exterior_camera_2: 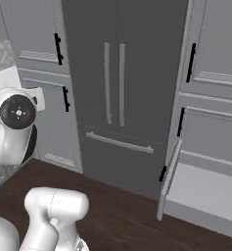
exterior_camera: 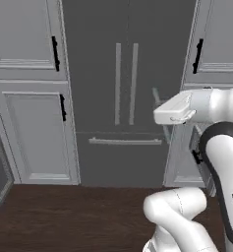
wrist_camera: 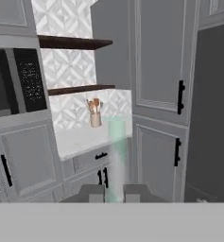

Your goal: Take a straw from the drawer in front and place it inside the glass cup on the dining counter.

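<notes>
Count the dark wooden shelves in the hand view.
2. The upper shelf runs across the patterned tile wall. The lower shelf sits beneath it, just above the utensil holder on the counter. More may lie above the frame.

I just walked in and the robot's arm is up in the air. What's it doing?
The robot arm is carrying a straw. Its tool pinches the pale stick between its two fingers, held up in front of grey cupboards and a pot of spoons. The drawer beside the big dark fridge stands open. The straw has not been put anywhere yet.
</notes>
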### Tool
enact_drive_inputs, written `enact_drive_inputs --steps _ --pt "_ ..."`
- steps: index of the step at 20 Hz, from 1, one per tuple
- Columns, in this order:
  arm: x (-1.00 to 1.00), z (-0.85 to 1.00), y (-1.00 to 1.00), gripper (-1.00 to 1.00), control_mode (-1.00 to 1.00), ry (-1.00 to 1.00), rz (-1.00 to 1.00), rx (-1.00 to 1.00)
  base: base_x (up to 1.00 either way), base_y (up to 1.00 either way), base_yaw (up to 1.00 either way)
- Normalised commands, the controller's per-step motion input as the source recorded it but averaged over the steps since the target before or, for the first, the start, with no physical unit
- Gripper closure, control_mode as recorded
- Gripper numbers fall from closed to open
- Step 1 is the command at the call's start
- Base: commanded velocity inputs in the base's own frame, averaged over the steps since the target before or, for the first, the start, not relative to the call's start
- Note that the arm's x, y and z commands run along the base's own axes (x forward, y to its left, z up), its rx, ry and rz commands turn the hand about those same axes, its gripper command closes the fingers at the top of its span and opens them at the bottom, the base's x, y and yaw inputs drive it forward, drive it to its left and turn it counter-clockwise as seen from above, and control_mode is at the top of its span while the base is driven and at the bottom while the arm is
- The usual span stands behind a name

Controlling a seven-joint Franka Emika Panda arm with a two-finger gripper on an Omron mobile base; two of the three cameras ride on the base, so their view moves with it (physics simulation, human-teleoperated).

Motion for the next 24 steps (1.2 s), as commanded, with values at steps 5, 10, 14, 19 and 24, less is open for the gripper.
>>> enact_drive_inputs --steps 5,10,14,19,24 --pt "0.00 0.00 0.00 1.00 1.00 0.00 0.00 0.00 -0.10 0.64 0.74" --pt "0.00 0.00 0.00 1.00 1.00 0.00 0.00 0.00 -0.22 0.75 0.72" --pt "0.00 0.00 0.00 1.00 1.00 0.00 0.00 0.00 -0.34 0.76 0.71" --pt "0.00 0.00 0.00 1.00 1.00 0.00 0.00 0.00 -0.30 0.72 0.75" --pt "0.00 0.00 0.00 1.00 1.00 0.00 0.00 0.00 -0.27 0.72 0.74"
